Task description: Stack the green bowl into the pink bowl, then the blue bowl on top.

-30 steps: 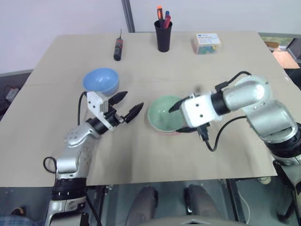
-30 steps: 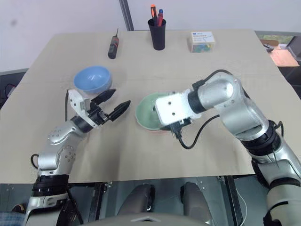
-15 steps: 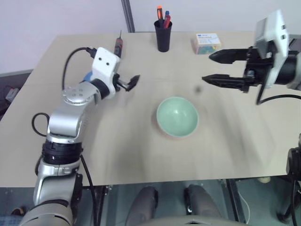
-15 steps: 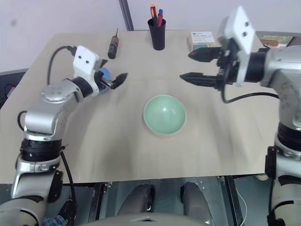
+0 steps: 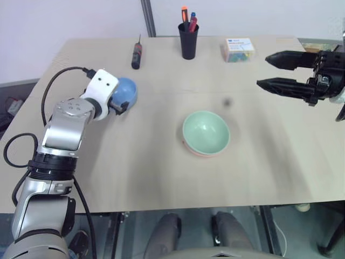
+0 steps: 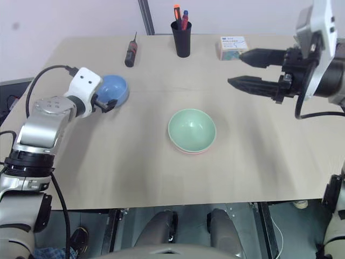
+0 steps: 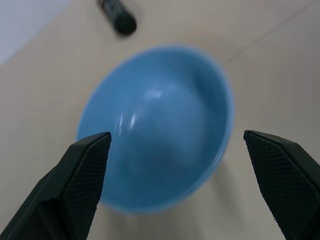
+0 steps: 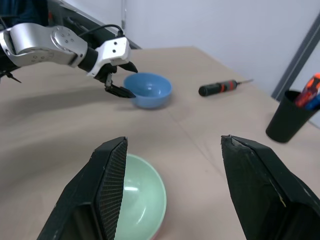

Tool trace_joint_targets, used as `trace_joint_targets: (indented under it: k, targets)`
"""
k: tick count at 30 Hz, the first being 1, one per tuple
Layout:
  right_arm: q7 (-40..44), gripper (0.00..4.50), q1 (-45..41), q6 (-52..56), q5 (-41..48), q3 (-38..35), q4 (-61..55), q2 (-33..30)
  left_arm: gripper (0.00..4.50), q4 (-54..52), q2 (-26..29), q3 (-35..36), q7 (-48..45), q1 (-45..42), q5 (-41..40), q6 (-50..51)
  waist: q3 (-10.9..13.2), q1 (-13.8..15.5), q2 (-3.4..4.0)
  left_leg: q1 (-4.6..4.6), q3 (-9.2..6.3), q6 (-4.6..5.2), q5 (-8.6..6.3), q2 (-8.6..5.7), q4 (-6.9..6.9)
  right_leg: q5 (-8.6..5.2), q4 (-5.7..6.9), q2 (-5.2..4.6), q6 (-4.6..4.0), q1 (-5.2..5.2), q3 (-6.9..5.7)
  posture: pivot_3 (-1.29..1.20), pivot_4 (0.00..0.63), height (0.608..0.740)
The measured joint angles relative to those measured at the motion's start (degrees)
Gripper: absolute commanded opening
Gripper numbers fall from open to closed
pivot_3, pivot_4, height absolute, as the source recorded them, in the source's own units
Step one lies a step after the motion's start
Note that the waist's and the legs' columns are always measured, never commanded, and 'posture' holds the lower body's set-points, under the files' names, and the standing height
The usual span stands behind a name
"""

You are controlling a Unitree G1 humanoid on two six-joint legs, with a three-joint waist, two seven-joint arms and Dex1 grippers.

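from the head camera, the green bowl (image 5: 206,131) sits nested in the pink bowl (image 5: 202,154), of which only a thin salmon rim peeks out underneath, near the middle of the desk (image 5: 161,178). so the first stacking looks done, and the blue bowl (image 5: 125,90) is what remains. it stands upright on the robot's left part of the desk, well apart from the stack. the left end effector (image 6: 108,102) is right at the bowl's near side, plainly the closer arm; the right end effector (image 5: 283,70) hangs high over the far right of the desk, fingers spread and holding nothing, clear of everything. a bowl is round, so no long axis matters, only the rim. between blue bowl and stack lies bare desk, open room for the carry. a screwdriver (image 5: 136,54) lies behind the blue bowl, and a black pen cup (image 5: 188,40) and a small box (image 5: 238,49) sit at the far edge, all away from that path.

in the left wrist view, the blue bowl (image 7: 160,125) lies straight ahead, and the two black fingers (image 7: 75,185) stand wide open on either side, empty; i judge the next move needs one finger brought over the rim.

in the right wrist view, its own fingers (image 8: 107,185) stand open and empty above the green bowl (image 8: 140,200), and the left end effector (image 8: 117,85) shows beside the blue bowl (image 8: 148,90).
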Motion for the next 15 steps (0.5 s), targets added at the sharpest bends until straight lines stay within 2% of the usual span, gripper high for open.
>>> trace_joint_targets:
  k: [12,15]
  targets:
    - [-1.7,3.13,9.6,-7.6,-1.0,2.3,-0.9,-2.6,4.5,14.9,-1.8,-3.7,-4.4,-4.5,5.1,-12.4,0.0,-0.1,-0.01,-0.07,0.01,0.01,0.0,-0.07,0.09,0.0,0.03,0.0,0.0,-0.03,-0.01,0.0,0.15,0.74]
    - [-1.9,3.13,13.9,-11.9,-3.5,3.0,-0.7,-3.3,4.5,22.5,-2.9,-5.3,-5.0,-6.8,6.8,-18.3,0.0,-0.1,-0.06,-0.08,0.02,0.01,0.0,-0.09,0.13,0.0,0.1,0.02,0.0,-0.06,-0.01,0.0,0.15,0.74]
